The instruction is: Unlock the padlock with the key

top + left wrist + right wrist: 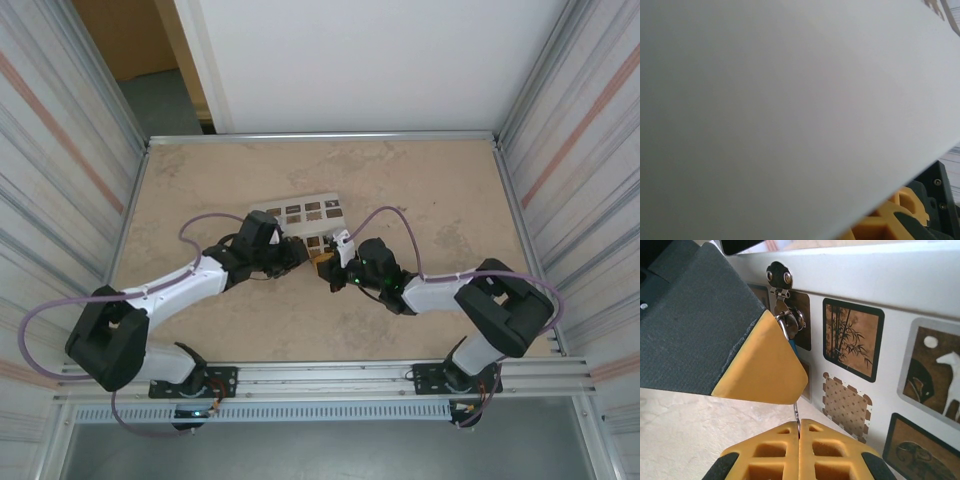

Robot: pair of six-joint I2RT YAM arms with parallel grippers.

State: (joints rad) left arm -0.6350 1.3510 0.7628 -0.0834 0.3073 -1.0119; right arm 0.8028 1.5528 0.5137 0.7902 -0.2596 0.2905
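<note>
Blue padlock [792,345], hung on the white box [920,295], is half hidden by the left gripper [306,256]; that grip cannot be told. At six o'clock below, the key [797,412] is pinched by the right gripper [799,426].

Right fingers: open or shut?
Shut on the key: the right fingers meet with no gap, its thin blade pinched between them.

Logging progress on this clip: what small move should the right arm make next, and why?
Probably nudge the key gently toward the blue padlock. The right gripper pinches it shut; its shaft disappears behind the left gripper's finger, right under the padlock, so insertion depth is hidden.
</note>
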